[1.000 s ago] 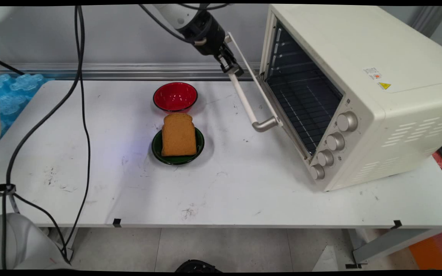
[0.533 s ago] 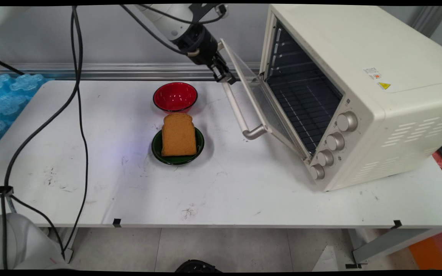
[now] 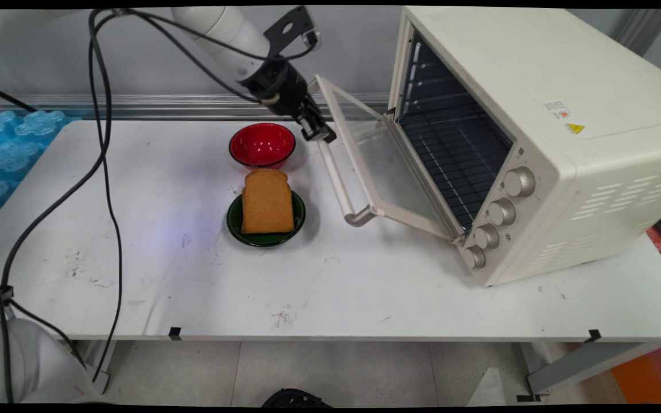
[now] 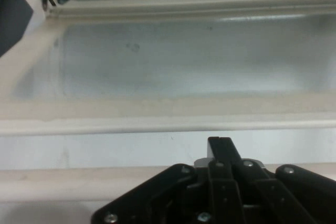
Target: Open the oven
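One pincer (image 3: 320,135) hooked on cream handle (image 3: 337,182) | oven (image 3: 537,137) door (image 3: 388,166) half-open, glass-paned

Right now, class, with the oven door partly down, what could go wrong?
The gripper sits near the middle of the door handle, but it may slip off. The oven door hangs partly open and could drop hard. The red bowl lies close to the arm's path.
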Robot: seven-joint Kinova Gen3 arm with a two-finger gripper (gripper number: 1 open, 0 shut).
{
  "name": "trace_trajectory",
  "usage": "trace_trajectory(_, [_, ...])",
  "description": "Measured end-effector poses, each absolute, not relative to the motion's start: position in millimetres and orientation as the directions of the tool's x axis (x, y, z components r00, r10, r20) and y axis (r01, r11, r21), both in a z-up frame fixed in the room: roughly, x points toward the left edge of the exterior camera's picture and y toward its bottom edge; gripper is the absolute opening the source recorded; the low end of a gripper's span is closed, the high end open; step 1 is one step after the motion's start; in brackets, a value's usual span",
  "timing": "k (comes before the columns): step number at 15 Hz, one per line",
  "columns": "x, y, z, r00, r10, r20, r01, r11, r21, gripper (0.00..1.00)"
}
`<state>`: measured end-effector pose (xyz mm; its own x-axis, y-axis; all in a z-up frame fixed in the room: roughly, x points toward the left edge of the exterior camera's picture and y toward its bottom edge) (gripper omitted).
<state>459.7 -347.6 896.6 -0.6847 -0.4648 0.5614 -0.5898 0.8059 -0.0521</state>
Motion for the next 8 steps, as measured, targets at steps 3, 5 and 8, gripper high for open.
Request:
trace_trajectory(3, [464.6, -337.0, 883.4, -0.685, -0.466, 0.560, -0.584, 0.811, -0.039, 0.00])
trace_trajectory(5, [468.5, -330.2, 874.7, -0.687, -0.467, 0.557, -0.580, 0.814, -0.033, 0.00])
trace_trajectory(8, [474.8, -321.9, 865.3, -0.691, -0.468, 0.551, -0.575, 0.817, -0.028, 0.00])
